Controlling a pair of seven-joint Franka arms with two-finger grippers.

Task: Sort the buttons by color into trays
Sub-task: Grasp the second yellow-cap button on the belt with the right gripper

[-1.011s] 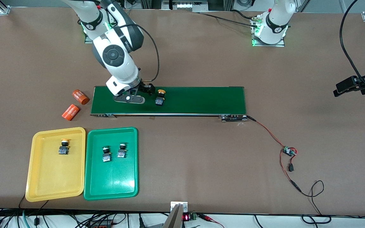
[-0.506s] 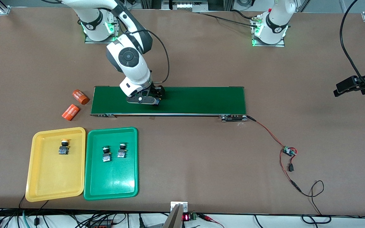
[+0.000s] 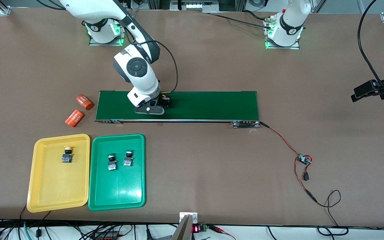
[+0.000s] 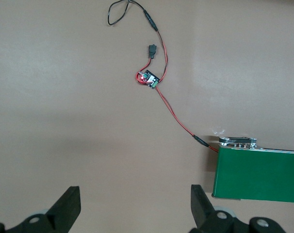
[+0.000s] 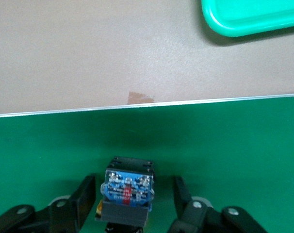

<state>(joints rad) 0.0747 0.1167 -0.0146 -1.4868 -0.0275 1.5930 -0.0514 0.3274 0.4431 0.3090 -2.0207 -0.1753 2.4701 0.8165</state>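
The last yellow button (image 5: 126, 189) lay on the conveyor belt (image 3: 212, 106), between the right gripper's (image 5: 135, 201) fingers, which stood either side with gaps showing, not yet pinching. The step looked like the grasp; next would come closing, lifting and carrying to the yellow tray (image 3: 45, 190). The left gripper (image 4: 135, 208) waited wide open over bare table.

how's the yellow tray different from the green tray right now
The yellow tray holds one button with a yellow cap; the green tray holds two buttons, whose cap color is hard to make out. The yellow tray lies closer to the right arm's end of the table, the green one beside it, toward the left arm's end. Both are shallow, rounded rectangles of equal size.
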